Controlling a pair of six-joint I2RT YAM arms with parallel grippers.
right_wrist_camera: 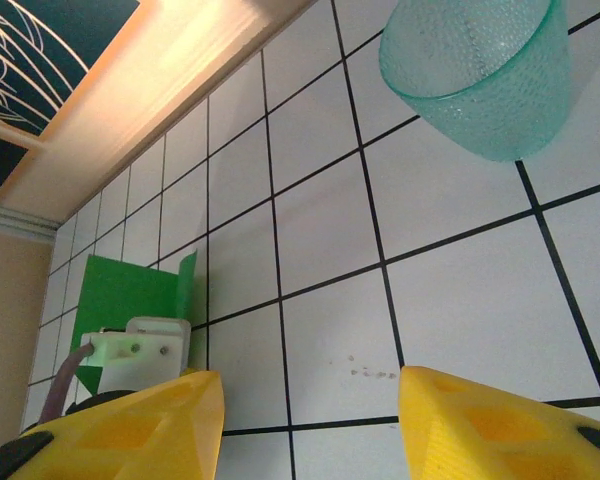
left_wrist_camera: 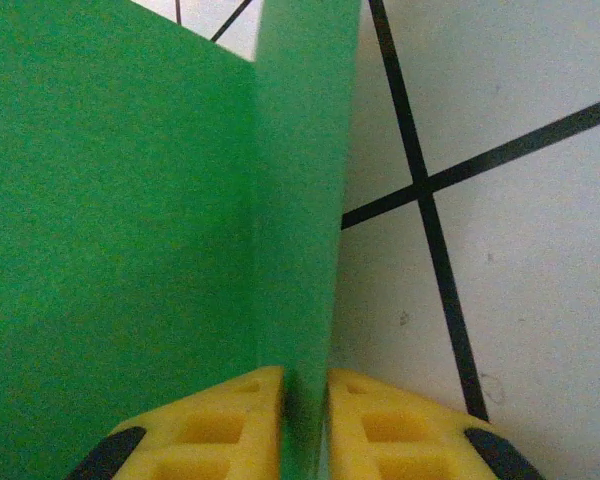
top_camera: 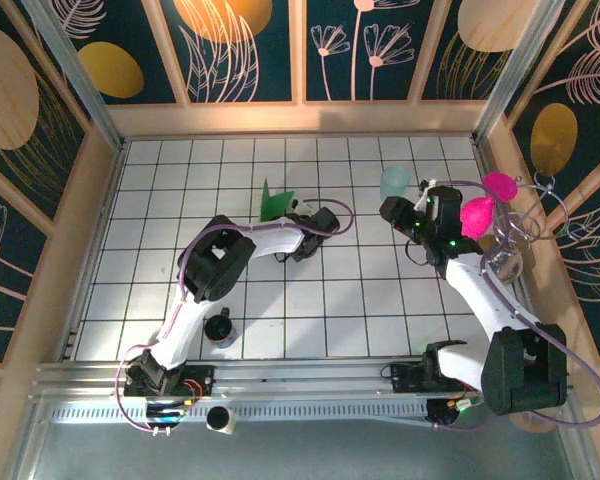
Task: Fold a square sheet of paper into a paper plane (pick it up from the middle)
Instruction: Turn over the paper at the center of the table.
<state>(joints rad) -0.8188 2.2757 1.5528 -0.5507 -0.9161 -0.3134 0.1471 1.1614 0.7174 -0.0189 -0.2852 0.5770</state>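
The square sheet of paper (top_camera: 275,203) is bright green and creased, standing upright off the tiled table (top_camera: 280,330) at the centre back. In the left wrist view the paper (left_wrist_camera: 120,250) has a wide panel at left and a narrow folded flap running down between the yellow fingers (left_wrist_camera: 230,420). My left gripper (left_wrist_camera: 305,400) is slightly open around that flap. Seen from above, the left gripper (top_camera: 295,207) is at the paper's right edge. My right gripper (right_wrist_camera: 310,420) stands open over bare tiles, well to the right of the paper (right_wrist_camera: 130,290), with nothing between its fingers.
A pale teal translucent cup (top_camera: 394,182) stands at the back right, just beyond the right gripper (top_camera: 395,212); it is also in the right wrist view, cup (right_wrist_camera: 475,70). A small black cylinder (top_camera: 220,328) sits near the left arm. Pink objects (top_camera: 485,205) hang at the right wall.
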